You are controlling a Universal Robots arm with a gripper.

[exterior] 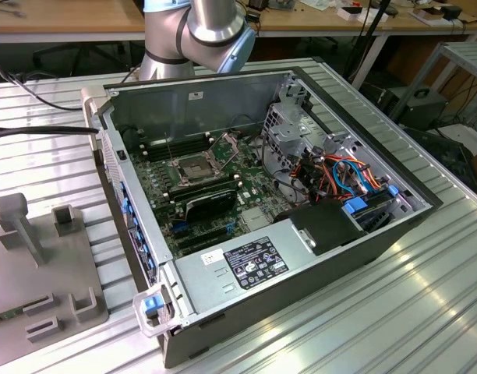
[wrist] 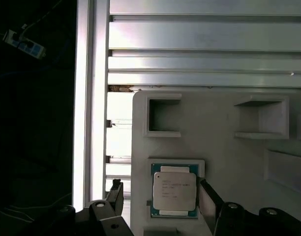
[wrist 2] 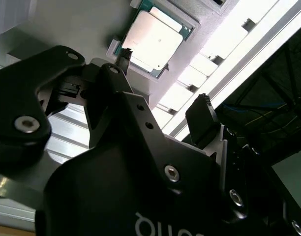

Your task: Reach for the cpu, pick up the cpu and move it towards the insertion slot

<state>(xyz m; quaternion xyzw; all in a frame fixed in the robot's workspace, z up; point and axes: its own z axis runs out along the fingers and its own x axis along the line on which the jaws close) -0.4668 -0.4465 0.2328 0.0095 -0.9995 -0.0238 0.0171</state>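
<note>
The gripper hangs over the cpu in its grey tray — fingers spread, one on either side, gripping nothing — while the insertion slot sits inside the case.

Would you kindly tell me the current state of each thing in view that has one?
cpu: lying flat in a recess of the grey tray, not gripped.
gripper: open, poised over the cpu.
insertion slot: uncovered, empty.
computer case: side panel off, interior exposed.
</note>
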